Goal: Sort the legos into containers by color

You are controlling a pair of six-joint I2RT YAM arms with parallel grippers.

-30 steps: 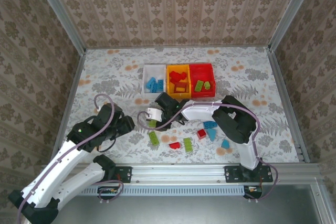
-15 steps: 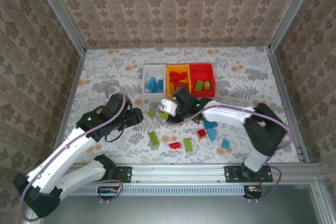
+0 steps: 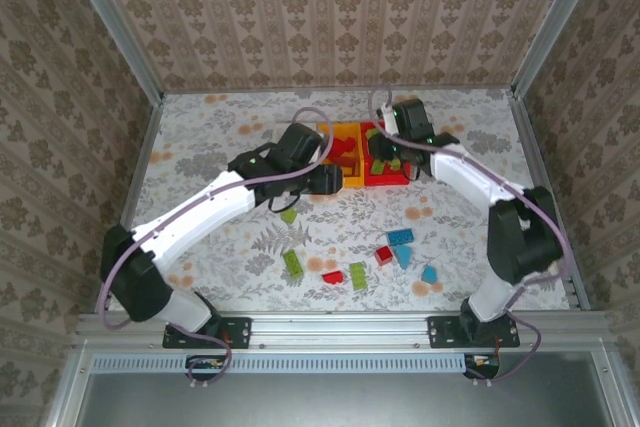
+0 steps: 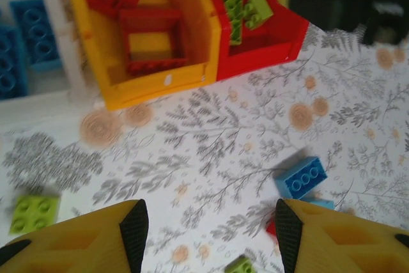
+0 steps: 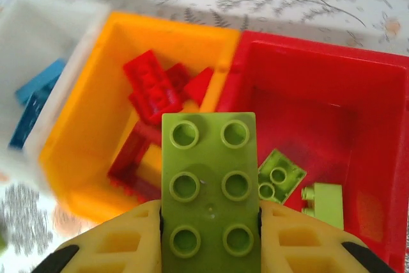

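- Top external: your right gripper (image 3: 383, 155) is hovering over the bins at the far side. Your left gripper (image 3: 328, 181) is reaching in just beside it, at the near wall of the orange-yellow bin (image 3: 345, 130). With both arms crowding one spot, you are risking a knock if either swings sideways. The loose legos (image 3: 383, 255) are lying on the table (image 3: 200, 147), nearer you.
- Left wrist: the left gripper (image 4: 211, 241) is standing wide with nothing between its fingers. It is looking down at bare table just short of the orange-yellow bin and the red bin (image 4: 268, 46). A blue brick (image 4: 301, 177) is sitting off to the right.
- Right wrist: the right gripper (image 5: 209, 222) is clamping a lime green brick (image 5: 209, 177), which is hanging over the wall between the orange-yellow and red bins. The greens are lying in the red one. If you let go here, you are risking the brick tipping in among the reds or lodging on that wall.
- Against a second ago: the right gripper was low among the loose legos and has carried its brick up to the bins. The left arm was folded at the near left and has swung out towards the bins.
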